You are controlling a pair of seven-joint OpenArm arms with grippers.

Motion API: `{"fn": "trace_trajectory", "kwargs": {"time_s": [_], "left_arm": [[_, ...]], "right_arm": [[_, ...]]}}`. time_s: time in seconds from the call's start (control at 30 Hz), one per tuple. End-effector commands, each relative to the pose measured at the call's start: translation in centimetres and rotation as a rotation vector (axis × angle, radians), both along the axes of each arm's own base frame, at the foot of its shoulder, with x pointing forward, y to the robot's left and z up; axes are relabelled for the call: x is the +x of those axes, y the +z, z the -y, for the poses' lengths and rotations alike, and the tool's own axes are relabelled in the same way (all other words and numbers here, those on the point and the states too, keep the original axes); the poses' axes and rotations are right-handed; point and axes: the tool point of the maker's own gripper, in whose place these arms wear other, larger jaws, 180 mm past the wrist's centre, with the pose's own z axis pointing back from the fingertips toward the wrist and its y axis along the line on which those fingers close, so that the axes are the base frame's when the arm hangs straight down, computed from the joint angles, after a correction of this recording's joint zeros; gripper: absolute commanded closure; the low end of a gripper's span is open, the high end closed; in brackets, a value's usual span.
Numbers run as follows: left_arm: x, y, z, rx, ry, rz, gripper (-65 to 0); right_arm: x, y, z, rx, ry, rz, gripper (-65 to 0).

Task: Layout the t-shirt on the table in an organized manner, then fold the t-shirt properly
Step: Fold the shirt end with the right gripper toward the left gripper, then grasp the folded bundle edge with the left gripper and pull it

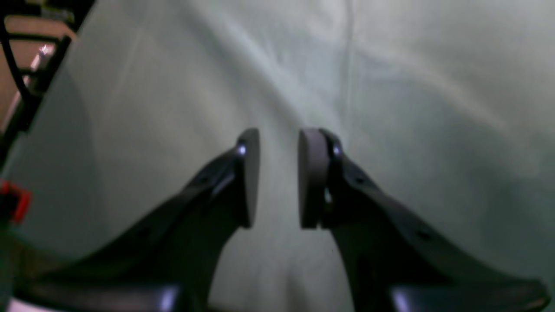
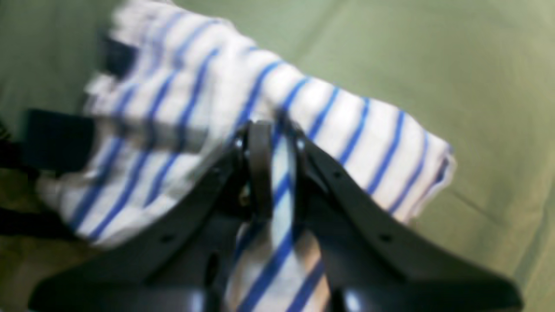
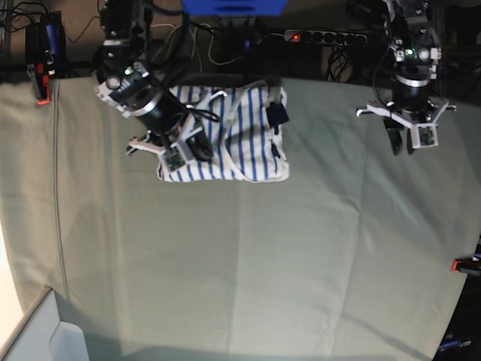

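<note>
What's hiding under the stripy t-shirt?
Only the table with its pale green cloth shows around the t-shirt. The shirt lies bunched, so anything beneath it is covered. The right pincer pinches a fold.

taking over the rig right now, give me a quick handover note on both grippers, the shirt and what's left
Right gripper: shut on a fold of the striped t-shirt, at the shirt's left edge in the base view.
Left gripper: jaws slightly apart, holding nothing, over bare table well off to the shirt's side.
T-shirt: bunched in a rough, partly folded heap near the table's far edge, dark tabs showing on one side.
Done: shirt gripped by one arm only.
Left: spread it flat and square on the table, then fold it.
</note>
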Motion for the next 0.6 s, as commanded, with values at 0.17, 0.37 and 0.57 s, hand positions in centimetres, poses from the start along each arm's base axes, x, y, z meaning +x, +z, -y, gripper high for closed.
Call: {"fn": "trace_trajectory", "kwargs": {"time_s": [0.17,0.37,0.57], "left_arm": [[0.3,1.7,3.1,-0.021,-0.083,0.051,-15.4],[0.2,1.7,4.2,-0.042,-0.099,-0.008,-31.4],[0.4,2.8,5.3,-0.235,-0.071,0.007,-35.2]], "right_arm": [[0.7,0.3,0.9,0.021,-0.041,0.019,-5.4],[0.9,0.3,1.6,-0.001,-0.034,0.024,-5.3],[0.9,0.2,1.8,-0.007,-0.032,0.024,-5.3]]}}
